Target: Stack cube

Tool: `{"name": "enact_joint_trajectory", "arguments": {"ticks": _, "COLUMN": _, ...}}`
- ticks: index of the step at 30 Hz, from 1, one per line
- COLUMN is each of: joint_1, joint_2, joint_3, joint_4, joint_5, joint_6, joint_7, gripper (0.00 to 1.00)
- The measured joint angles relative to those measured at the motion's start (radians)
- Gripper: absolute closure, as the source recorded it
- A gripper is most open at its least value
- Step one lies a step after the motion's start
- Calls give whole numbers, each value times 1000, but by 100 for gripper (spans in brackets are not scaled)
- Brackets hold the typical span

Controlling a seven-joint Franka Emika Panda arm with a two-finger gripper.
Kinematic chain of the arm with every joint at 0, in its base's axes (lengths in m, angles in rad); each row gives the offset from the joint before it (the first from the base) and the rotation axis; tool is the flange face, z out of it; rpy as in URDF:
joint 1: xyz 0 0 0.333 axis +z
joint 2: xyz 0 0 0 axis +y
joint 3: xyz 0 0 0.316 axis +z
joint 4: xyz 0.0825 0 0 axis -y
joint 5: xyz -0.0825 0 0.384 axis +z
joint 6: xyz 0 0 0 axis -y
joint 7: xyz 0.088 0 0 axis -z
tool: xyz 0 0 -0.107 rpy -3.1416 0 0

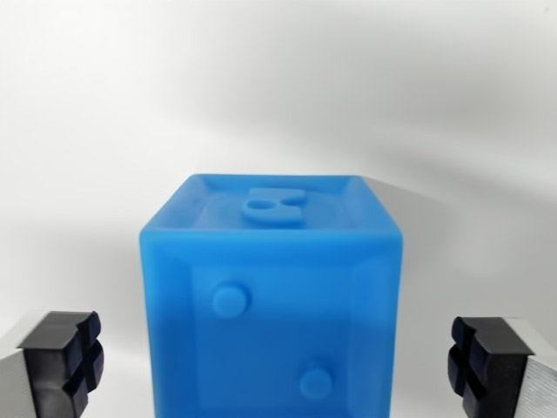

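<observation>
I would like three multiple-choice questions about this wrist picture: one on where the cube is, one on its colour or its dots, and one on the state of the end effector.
1. Where is the blue cube relative to the two fingers?
A. Between them, with a gap on each side
B. Outside both, at the wrist view's far left
C. Lying on top of one finger

2. How many round raised dots show on the cube's near face?
A. Five
B. Two
C. None

3. What is the state of the end effector?
A. Shut on the cube
B. Shut with nothing held
C. Open, not touching the cube

Answers:
1. A, because white surface shows between each finger and the cube's sides.
2. B, one dot sits upper left and one lower right.
3. C, since both pads stand clear of the cube.
</observation>
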Motion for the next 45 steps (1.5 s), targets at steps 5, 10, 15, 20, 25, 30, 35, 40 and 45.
{"name": "enact_joint_trajectory", "arguments": {"ticks": 5, "joint_1": 0, "joint_2": 46, "joint_3": 0, "joint_4": 11, "joint_5": 0, "joint_6": 34, "joint_7": 0, "gripper": 0}}
{"name": "enact_joint_trajectory", "arguments": {"ticks": 10, "joint_1": 0, "joint_2": 71, "joint_3": 0, "joint_4": 18, "joint_5": 0, "joint_6": 53, "joint_7": 0, "gripper": 0}}
{"name": "enact_joint_trajectory", "arguments": {"ticks": 15, "joint_1": 0, "joint_2": 85, "joint_3": 0, "joint_4": 22, "joint_5": 0, "joint_6": 64, "joint_7": 0, "gripper": 100}}
{"name": "enact_joint_trajectory", "arguments": {"ticks": 20, "joint_1": 0, "joint_2": 85, "joint_3": 0, "joint_4": 23, "joint_5": 0, "joint_6": 64, "joint_7": 0, "gripper": 100}}
{"name": "enact_joint_trajectory", "arguments": {"ticks": 25, "joint_1": 0, "joint_2": 85, "joint_3": 0, "joint_4": 23, "joint_5": 0, "joint_6": 64, "joint_7": 0, "gripper": 100}}
{"name": "enact_joint_trajectory", "arguments": {"ticks": 30, "joint_1": 0, "joint_2": 85, "joint_3": 0, "joint_4": 23, "joint_5": 0, "joint_6": 64, "joint_7": 0, "gripper": 100}}
{"name": "enact_joint_trajectory", "arguments": {"ticks": 35, "joint_1": 0, "joint_2": 85, "joint_3": 0, "joint_4": 23, "joint_5": 0, "joint_6": 64, "joint_7": 0, "gripper": 100}}
{"name": "enact_joint_trajectory", "arguments": {"ticks": 40, "joint_1": 0, "joint_2": 85, "joint_3": 0, "joint_4": 23, "joint_5": 0, "joint_6": 64, "joint_7": 0, "gripper": 100}}
{"name": "enact_joint_trajectory", "arguments": {"ticks": 45, "joint_1": 0, "joint_2": 85, "joint_3": 0, "joint_4": 23, "joint_5": 0, "joint_6": 64, "joint_7": 0, "gripper": 100}}
